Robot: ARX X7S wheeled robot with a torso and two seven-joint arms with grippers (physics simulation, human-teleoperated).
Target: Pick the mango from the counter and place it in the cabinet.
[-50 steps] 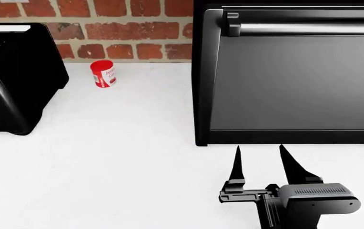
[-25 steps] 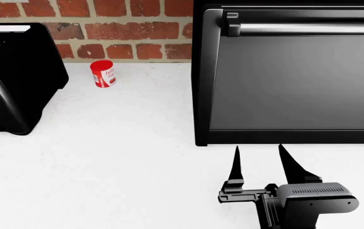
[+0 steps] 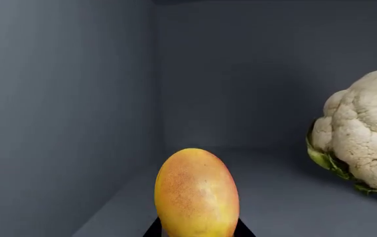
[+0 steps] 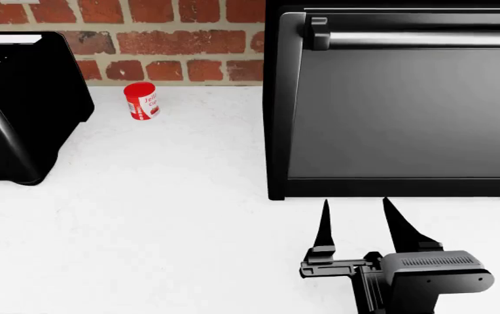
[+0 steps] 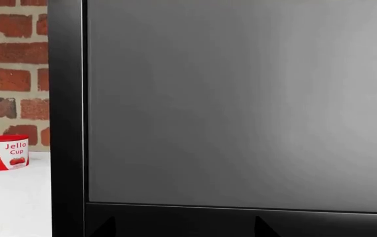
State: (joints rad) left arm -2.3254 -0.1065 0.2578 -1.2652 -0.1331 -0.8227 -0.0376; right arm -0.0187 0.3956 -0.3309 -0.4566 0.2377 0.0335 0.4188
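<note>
The mango point(image 3: 196, 193), yellow blending to orange, stands upright between the dark fingers point(image 3: 153, 230) of my left gripper point(image 3: 197, 232). It is inside a grey cabinet point(image 3: 63, 108), low over the cabinet's floor. The left gripper is out of the head view. My right gripper point(image 4: 355, 204) is open and empty over the white counter point(image 4: 163, 216), pointing at the front of a black appliance. Its fingertips barely show in the right wrist view point(image 5: 183, 228).
A cauliflower point(image 3: 363, 131) lies in the cabinet beside the mango, apart from it. On the counter stand a large black appliance with a bar handle point(image 4: 407, 111), a red-and-white Jello cup can point(image 4: 142, 101) by the brick wall, and a black appliance point(image 4: 19, 104) at the left.
</note>
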